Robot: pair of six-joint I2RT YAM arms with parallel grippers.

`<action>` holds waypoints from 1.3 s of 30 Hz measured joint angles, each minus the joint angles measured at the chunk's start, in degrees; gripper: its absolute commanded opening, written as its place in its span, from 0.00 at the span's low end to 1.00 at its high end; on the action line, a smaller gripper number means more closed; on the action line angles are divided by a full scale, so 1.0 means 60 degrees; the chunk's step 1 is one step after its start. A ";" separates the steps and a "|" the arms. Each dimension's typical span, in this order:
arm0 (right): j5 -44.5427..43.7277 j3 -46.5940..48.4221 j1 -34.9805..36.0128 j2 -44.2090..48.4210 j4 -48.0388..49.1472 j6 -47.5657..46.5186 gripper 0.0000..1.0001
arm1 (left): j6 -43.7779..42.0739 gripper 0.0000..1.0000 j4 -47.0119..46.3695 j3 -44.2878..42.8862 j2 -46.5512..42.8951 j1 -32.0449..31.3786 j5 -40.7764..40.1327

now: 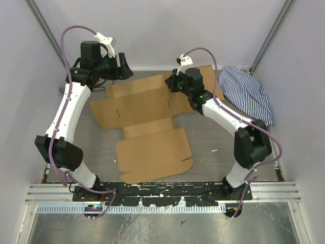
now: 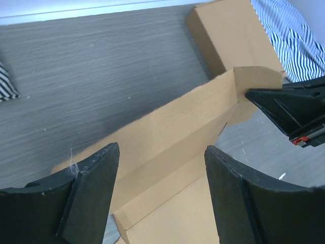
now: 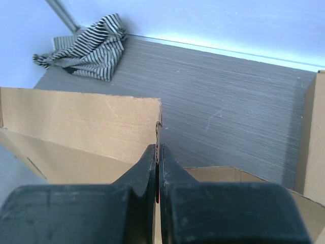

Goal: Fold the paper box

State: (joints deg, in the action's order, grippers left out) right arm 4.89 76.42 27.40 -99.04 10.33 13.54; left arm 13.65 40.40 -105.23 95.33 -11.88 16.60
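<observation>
Box [image 1: 152, 147] mostly flat, far flap [image 3: 86, 122] raised (early stage). Right gripper [image 3: 158, 150] clenched on flap corner; left gripper [image 2: 161, 152] released nearby. Other walls unfolded.

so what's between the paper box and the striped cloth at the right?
A smaller brown cardboard box, beyond the paper box's raised flap. Clearest in the left wrist view; in the top view the right arm covers part of it.
</observation>
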 measured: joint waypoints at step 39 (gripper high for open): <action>-0.0623 -0.2776 0.1464 0.3599 -0.1530 -0.0492 0.11 | -0.1435 0.65 -0.1639 0.3891 -0.0517 -0.0681 0.5843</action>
State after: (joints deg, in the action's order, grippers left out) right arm 1.15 59.77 36.18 -77.45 1.15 10.59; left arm 5.04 30.57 -81.89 92.23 -15.97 51.66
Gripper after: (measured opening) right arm 0.105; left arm 0.686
